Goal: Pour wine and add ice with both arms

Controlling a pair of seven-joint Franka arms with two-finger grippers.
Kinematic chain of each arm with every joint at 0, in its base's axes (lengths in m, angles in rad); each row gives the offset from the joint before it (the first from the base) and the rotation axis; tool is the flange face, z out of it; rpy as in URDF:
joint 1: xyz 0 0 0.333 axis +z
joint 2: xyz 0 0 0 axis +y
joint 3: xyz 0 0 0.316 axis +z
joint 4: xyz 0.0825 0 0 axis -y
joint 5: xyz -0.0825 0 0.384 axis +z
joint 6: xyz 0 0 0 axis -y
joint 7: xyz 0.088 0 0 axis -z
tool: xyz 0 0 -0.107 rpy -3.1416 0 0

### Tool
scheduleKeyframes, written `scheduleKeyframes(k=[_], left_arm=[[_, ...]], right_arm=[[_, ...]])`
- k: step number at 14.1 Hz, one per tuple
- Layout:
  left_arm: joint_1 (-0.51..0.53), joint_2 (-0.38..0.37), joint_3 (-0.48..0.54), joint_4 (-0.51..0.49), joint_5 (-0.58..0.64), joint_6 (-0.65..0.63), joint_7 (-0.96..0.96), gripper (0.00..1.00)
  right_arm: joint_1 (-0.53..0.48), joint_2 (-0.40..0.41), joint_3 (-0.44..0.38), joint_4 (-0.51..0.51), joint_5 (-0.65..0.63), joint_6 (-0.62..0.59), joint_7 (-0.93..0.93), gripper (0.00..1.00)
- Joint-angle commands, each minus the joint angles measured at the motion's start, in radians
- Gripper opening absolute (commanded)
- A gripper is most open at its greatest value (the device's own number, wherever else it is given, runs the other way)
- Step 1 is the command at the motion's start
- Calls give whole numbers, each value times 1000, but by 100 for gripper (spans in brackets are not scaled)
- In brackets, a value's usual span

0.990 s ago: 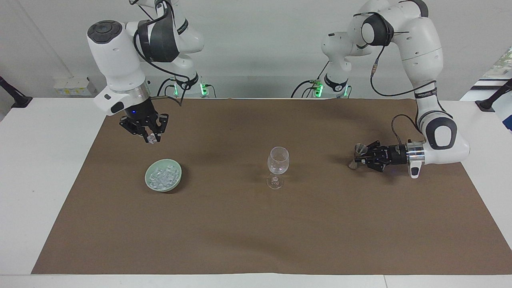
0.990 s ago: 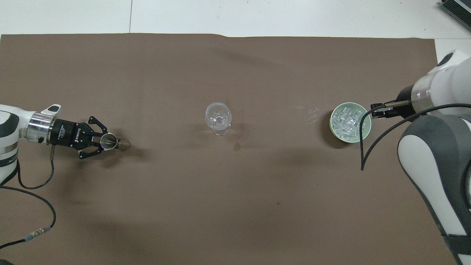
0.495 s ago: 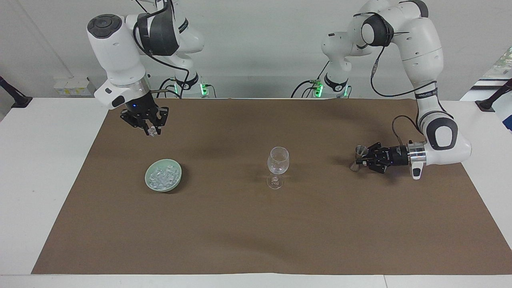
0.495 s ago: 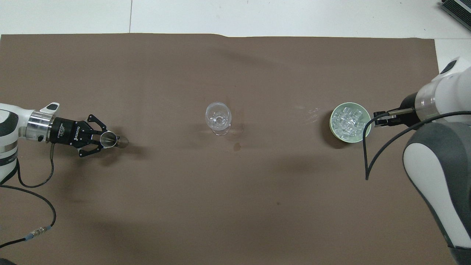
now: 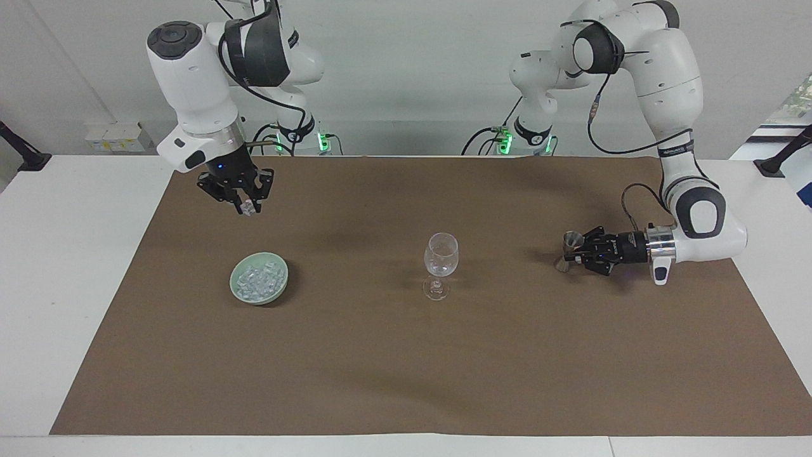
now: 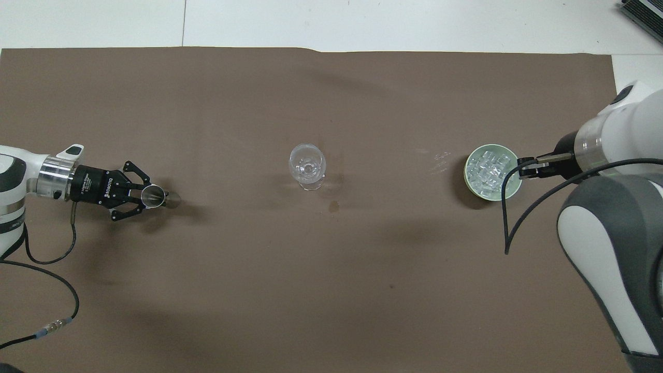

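The right gripper (image 5: 247, 206) hung in the air over the brown mat (image 5: 406, 355), clamped on an ice chunk (image 5: 250, 208). The left gripper (image 5: 578, 249), low over the surface, was clamped on a metal jigger (image 5: 571, 244). Farther out sat the wine glass (image 5: 440, 265) and the pale green bowl (image 5: 241, 294) of ice (image 5: 259, 280)

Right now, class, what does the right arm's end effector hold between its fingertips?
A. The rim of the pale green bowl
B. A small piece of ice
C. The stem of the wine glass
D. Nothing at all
B: the right end effector, raised over the brown mat near the pale green bowl, is shut on a small clear piece of ice, while the wine glass stands untouched mid-table.
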Motion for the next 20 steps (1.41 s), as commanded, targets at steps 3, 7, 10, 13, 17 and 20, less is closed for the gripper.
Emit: scheduleKeyframes(k=[3,7,10,13,17,20], left_arm=[[14,17,-4,17,-5,4,17,17],[14,17,-3,17,-3,0,20,60],[14,17,-3,19,-3,0,23,80],[15,17,-3,19,-3,0,24,62],[15,17,-1,17,-3,0,24,62],[20,17,-1,19,-2,0,26,63]], right_arm=[[-5,-8,68,14,-7,1,69,0],[-4,9,147,37,-7,0,135,0],[44,72,198,126,-20,-9,254,0],[137,175,198,246,-36,-54,304,0],[243,297,200,385,-72,-71,488,0],[295,376,198,480,-79,-75,532,0]])
